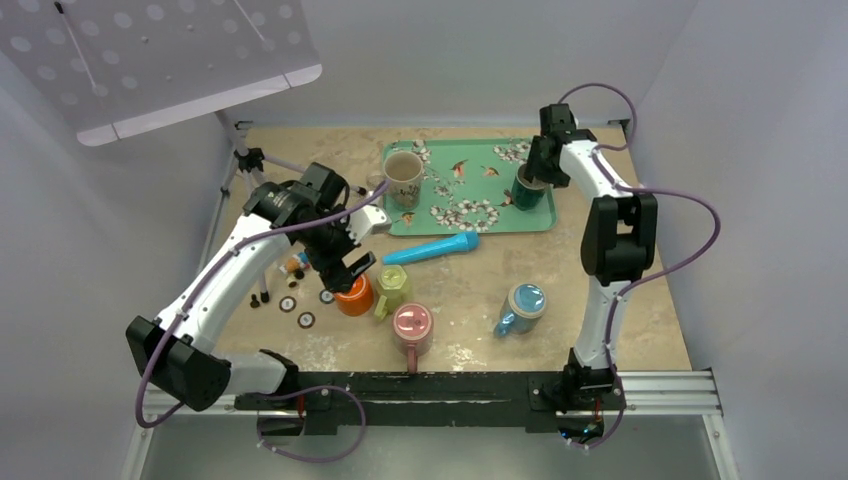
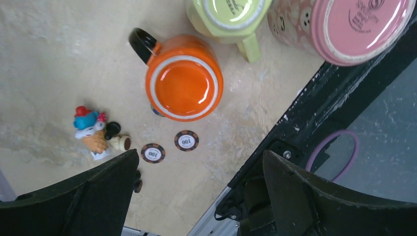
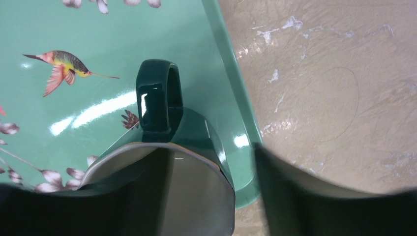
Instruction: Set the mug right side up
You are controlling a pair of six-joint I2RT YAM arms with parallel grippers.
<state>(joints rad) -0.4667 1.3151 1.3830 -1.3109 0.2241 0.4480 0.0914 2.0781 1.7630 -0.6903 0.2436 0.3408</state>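
- Two grippers are in view, and each one is near a mug.
- The left gripper (image 1: pixel 356 268) hangs over the table with its fingers (image 2: pixel 98 196) spread wide and nothing between them.
- Below it, a little ahead of the fingertips, stands the orange mug (image 2: pixel 184 78), bottom up, with its black handle on the side of the left finger.
- Further ahead, on the side of the other finger, are the lime mug (image 2: pixel 231 12) and the pink mug (image 2: pixel 354 27), both also bottom up. The lime one is just beside the orange one.
- Right under the gap between the fingers lie two poker chips (image 2: pixel 186 140). A small ice cream toy (image 2: pixel 91 132) lies ahead of the left finger.
- The right gripper (image 1: pixel 533 180) is low over the tray (image 3: pixel 74 29), near its edge, and its fingers (image 3: pixel 319 206) are apart.
- Between them is just one wall of the dark green mug (image 3: pixel 196 128), which stands mouth up, with its handle pointing away from the gripper. A strip of tray shows between the mug wall and the right-side finger, so they do not touch there. On the other side I cannot tell.
- The cream mug (image 1: pixel 403 175) stands mouth up at the far end of the tray from this gripper.
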